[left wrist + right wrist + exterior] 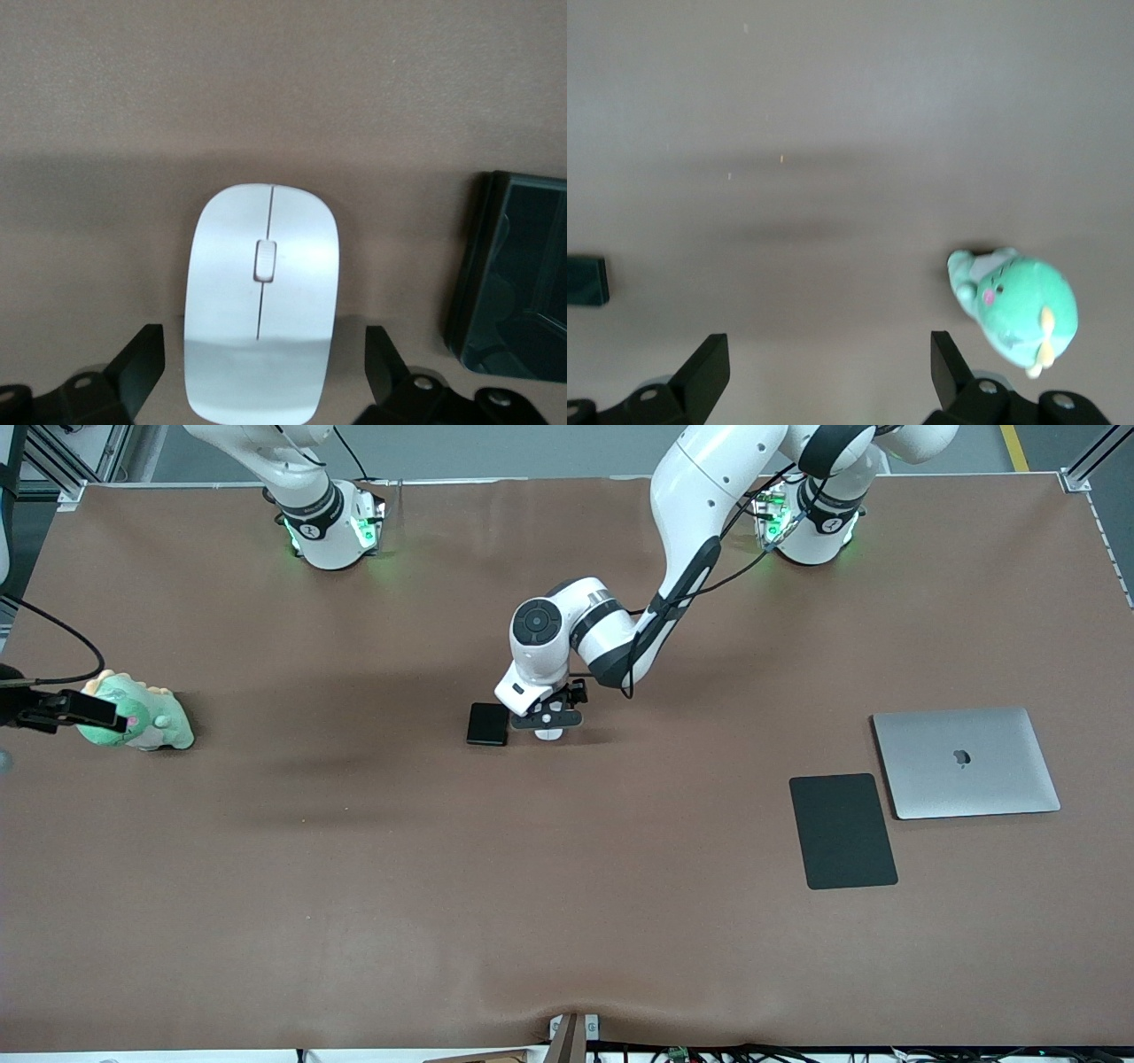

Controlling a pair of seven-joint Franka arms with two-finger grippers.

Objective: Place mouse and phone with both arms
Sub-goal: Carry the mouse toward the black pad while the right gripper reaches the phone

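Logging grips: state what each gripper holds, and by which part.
Nothing is held. The left gripper is open, its fingers astride the mouse on the table. The right gripper is open and empty.

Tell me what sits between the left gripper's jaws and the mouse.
Nothing. In the left wrist view the left gripper has its jaws open, one on each side of the mouse, with only bare brown table in the gaps. The phone lies outside one jaw.

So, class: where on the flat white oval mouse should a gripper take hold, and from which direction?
From straight above, across the two long sides of the white oval mouse. It lies flat and low, narrower than long. The open left gripper already straddles it.
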